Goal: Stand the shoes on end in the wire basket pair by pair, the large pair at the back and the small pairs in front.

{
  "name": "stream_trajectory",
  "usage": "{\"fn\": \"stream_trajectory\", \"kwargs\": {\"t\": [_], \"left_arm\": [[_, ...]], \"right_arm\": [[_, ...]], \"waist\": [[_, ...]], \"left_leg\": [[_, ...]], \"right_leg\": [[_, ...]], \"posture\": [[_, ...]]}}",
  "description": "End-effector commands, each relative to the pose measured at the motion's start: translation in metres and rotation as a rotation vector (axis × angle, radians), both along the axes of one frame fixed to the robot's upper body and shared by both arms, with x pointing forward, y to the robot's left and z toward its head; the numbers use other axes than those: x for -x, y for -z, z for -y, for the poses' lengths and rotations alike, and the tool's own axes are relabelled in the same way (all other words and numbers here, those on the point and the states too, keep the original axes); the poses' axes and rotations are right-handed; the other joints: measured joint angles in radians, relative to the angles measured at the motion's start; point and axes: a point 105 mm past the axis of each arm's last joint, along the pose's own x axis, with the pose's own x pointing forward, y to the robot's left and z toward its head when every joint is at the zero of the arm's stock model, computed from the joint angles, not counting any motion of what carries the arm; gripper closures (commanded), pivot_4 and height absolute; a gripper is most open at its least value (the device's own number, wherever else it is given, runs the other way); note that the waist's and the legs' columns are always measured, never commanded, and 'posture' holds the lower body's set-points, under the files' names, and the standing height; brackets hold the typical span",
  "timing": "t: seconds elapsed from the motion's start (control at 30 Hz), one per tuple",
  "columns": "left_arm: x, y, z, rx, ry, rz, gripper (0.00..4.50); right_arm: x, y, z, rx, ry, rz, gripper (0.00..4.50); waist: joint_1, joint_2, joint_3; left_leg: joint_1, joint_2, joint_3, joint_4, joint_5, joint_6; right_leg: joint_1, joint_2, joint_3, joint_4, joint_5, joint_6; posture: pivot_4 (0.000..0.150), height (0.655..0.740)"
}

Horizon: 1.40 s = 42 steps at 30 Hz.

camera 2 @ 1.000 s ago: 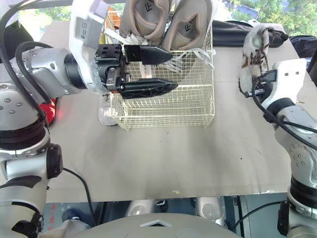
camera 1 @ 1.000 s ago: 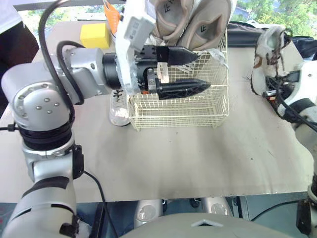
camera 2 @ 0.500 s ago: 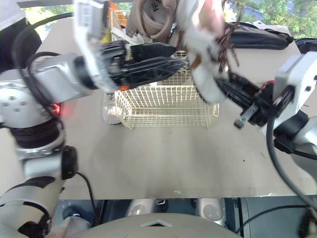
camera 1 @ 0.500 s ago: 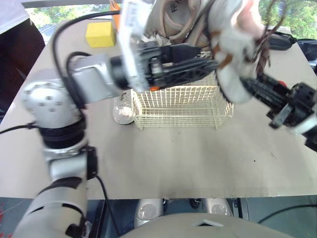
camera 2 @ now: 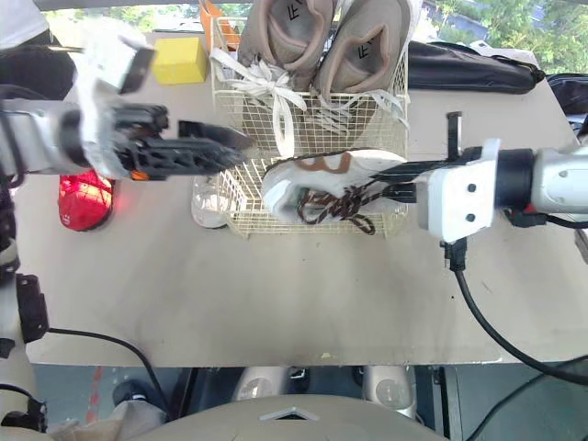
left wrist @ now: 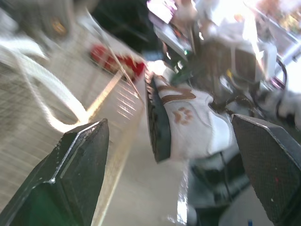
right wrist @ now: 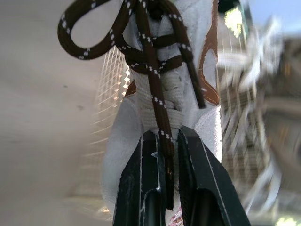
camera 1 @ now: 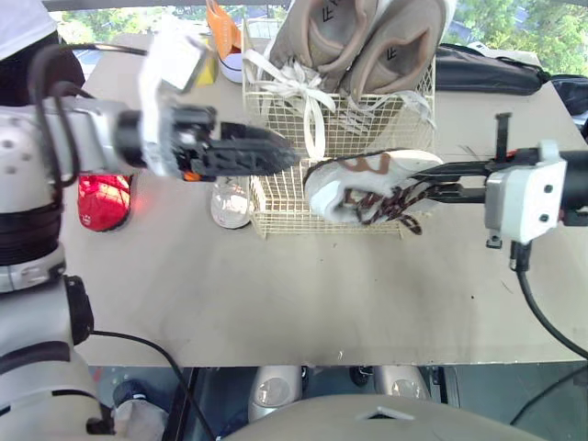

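Table (camera 1: 322,294) fills most of the head view, pale top. Wire basket (camera 1: 266,213) sits upper centre of frame. Large tan pair (camera 1: 367,46) stands on end in the back half of the basket, openings toward the camera, white laces hanging down over the mesh. Black bag (camera 1: 487,69) lies at upper right, behind the basket. Right gripper (camera 1: 418,181) reaches in from the right edge at mid-height, fingers level and clamped on a small white shoe (camera 1: 358,179) with brown trim and brown laces. In the right wrist view the two fingers sit nearly together on the shoe's tongue, a lace pinched between them. The shoe lies sideways directly off the fingertips, heel pointing frame left, across the front half of the basket; cannot tell whether it rests in the basket or hangs just above it. Left gripper (camera 1: 280,154) comes from the left edge, tips just beside the basket's left wall and near the shoe's heel, not touching it; the left wrist view shows its fingers (left wrist: 75,174) spread wide, nothing between them. Second small white shoe (camera 1: 230,202) sits on the table against the outside of the basket's left wall. Red object (camera 1: 103,200) at left, blurred. Yellow block (camera 2: 177,60) at upper left.
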Motion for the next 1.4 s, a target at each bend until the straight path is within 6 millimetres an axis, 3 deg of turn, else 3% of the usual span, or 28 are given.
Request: {"fn": "stream_trajectory", "kwargs": {"t": [0.03,0.3,0.5,0.6,0.8,0.87,0.9,1.0,1.27,1.4], "left_arm": [[0.0,-0.007,0.008,-0.03,0.06,0.074,0.0],[-0.002,-0.005,0.011,-0.053,0.123,0.059,0.0],[0.0,0.013,0.029,-0.194,0.178,0.007,0.0],[0.004,0.016,0.034,-0.218,0.218,-0.011,0.78],[0.01,0.021,0.041,-0.225,0.267,-0.043,3.53],[0.011,0.021,0.042,-0.217,0.265,-0.06,4.04],[0.011,0.021,0.042,-0.216,0.264,-0.063,4.09],[0.011,0.02,0.042,-0.202,0.249,-0.072,4.09],[0.012,0.016,0.036,-0.146,0.187,-0.073,4.1],[0.013,0.015,0.037,-0.144,0.172,-0.075,4.1]], "right_arm": [[0.002,-0.005,-0.008,0.032,-0.078,0.082,4.46],[0.007,-0.005,-0.019,0.046,-0.149,0.113,4.46],[0.008,-0.01,-0.032,0.067,-0.217,0.191,4.46],[0.007,-0.011,-0.036,0.066,-0.231,0.216,4.5],[0.005,-0.015,-0.04,0.045,-0.232,0.248,4.5],[0.003,-0.015,-0.039,0.034,-0.214,0.209,4.5],[0.002,-0.015,-0.039,0.028,-0.205,0.196,4.5],[0.002,-0.015,-0.038,0.017,-0.191,0.174,3.5],[-0.002,-0.012,-0.033,-0.021,-0.139,0.162,0.0],[0.002,-0.009,-0.037,-0.026,-0.159,0.152,0.0]], "waist": [[0.0,0.0,0.0],[0.0,0.0,0.001],[0.002,0.0,0.001],[0.0,0.0,0.001],[0.0,0.0,0.002],[0.001,0.0,0.002],[0.001,0.0,0.002],[0.001,0.0,0.002],[0.001,0.0,0.002],[0.0,0.0,0.002]], "left_leg": [[0.0,0.0,0.0,0.0,0.0,0.0],[-0.002,0.0,0.0,0.0,0.0,0.0],[-0.001,0.0,-0.001,0.001,0.0,0.0],[-0.001,0.0,0.0,0.002,0.0,0.0],[-0.001,0.001,-0.001,0.001,0.0,0.0],[-0.001,0.001,-0.001,0.001,0.0,0.0],[-0.001,0.001,-0.001,0.002,0.0,0.0],[-0.001,0.0,-0.001,0.002,0.0,0.0],[-0.001,0.001,-0.001,0.002,0.0,0.0],[-0.001,0.0,-0.001,0.002,0.0,0.0]], "right_leg": [[0.0,0.001,-0.001,0.0,0.0,0.0],[0.0,0.0,-0.001,-0.001,-0.001,0.001],[0.0,0.0,-0.001,0.001,-0.001,0.001],[0.0,0.0,-0.001,0.001,0.0,0.001],[0.0,0.0,-0.001,0.001,0.0,0.001],[0.0,0.0,-0.001,0.001,0.0,0.001],[0.0,0.0,-0.001,0.001,0.0,0.001],[0.0,0.0,-0.001,0.001,0.0,0.001],[0.0,-0.001,-0.001,0.002,0.0,0.001],[0.0,-0.001,-0.001,0.002,0.0,0.001]], "posture": [[0.15,0.74],[0.15,0.74],[0.15,0.74],[0.15,0.74],[0.15,0.74],[0.15,0.74],[0.15,0.74],[0.15,0.74],[0.15,0.74],[0.15,0.74]]}}
